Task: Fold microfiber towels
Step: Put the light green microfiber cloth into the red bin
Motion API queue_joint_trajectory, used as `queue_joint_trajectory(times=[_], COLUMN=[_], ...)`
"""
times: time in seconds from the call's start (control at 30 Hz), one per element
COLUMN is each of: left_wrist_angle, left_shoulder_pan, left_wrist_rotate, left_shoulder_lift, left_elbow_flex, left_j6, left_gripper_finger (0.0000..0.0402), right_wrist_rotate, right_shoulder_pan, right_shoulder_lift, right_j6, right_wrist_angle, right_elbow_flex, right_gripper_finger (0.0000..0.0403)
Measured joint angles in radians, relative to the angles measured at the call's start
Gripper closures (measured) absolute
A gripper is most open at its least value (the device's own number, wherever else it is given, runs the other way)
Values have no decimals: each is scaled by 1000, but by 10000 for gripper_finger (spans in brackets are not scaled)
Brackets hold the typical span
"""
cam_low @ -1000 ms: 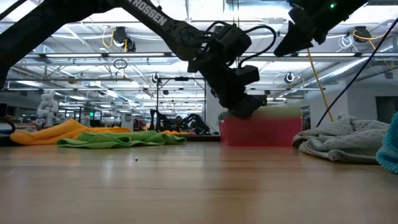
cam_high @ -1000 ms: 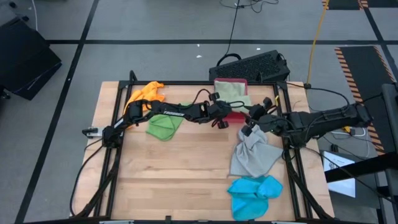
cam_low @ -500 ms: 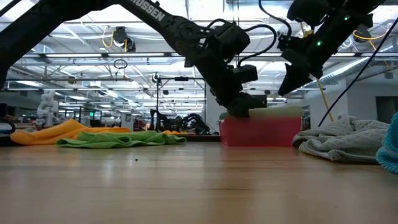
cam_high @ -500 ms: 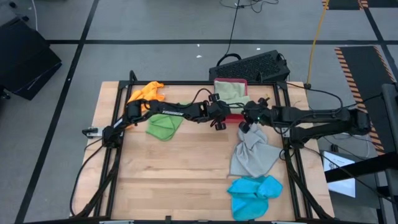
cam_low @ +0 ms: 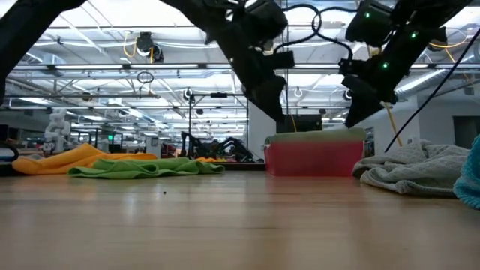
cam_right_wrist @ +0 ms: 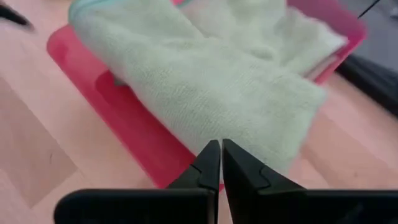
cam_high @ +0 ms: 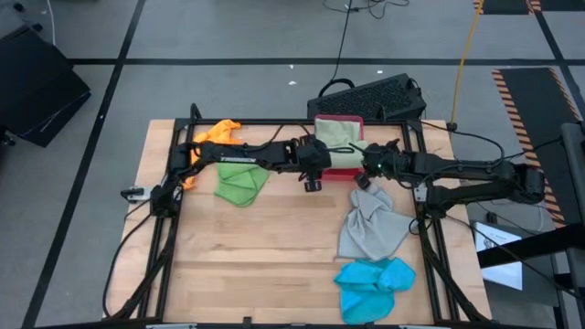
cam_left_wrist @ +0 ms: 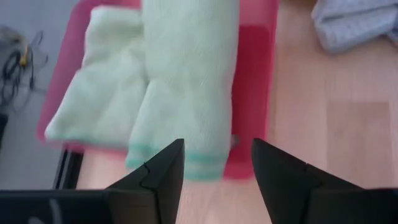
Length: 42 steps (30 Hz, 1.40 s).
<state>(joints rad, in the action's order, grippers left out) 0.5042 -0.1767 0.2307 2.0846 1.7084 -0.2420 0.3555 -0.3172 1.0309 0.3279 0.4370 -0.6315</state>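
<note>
Bright blue towel (cam_high: 373,286) seen crumpled at near right table edge; grey towel (cam_high: 372,225) heaped just behind it. Bright green towel (cam_high: 241,185) spread mid-left, orange towel (cam_high: 214,137) bunched at far left. Pale sage towel (cam_high: 340,139) laid loosely in pink-red tray (cam_left_wrist: 255,87) at far centre. Left gripper (cam_left_wrist: 212,167) held above tray's left side, fingers spread, nothing held. Right gripper (cam_right_wrist: 221,163) held beside tray's right side, fingers pressed together, nothing gripped.
</note>
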Motion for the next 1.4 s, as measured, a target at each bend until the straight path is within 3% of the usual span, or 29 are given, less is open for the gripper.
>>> queue_joint_trajectory(times=[0.13,0.27,0.4,0.6,0.9,1.2,1.4], left_wrist_angle=[158,199,127,-115,-206,-301,-348], left_shoulder_pan=[-11,-29,-59,-110,-95,-38,5], left_wrist_rotate=[32,37,42,39,64,67,67], left_shoulder_lift=[-69,-143,-215,-303,-438,-545,-548], left_elbow_flex=[0,-45,-155,-384,-569,-699,-736], left_j6=[85,109,106,134,197,279,290], left_gripper_finger=[213,213,213,213,213,213,213], right_wrist_rotate=[-75,-152,-177,-226,-227,-199,-203], right_shoulder_pan=[-33,-57,-79,-92,-118,-246,-257], right_shoulder_lift=[32,75,131,199,194,437,584], right_j6=[-4,-28,-42,-63,-139,-315,-357], right_wrist_angle=[-79,-149,-174,-163,100,464,471], right_elbow_flex=[33,43,43,23,-225,-475,-519], right_gripper_finger=[395,395,395,395,395,394,394])
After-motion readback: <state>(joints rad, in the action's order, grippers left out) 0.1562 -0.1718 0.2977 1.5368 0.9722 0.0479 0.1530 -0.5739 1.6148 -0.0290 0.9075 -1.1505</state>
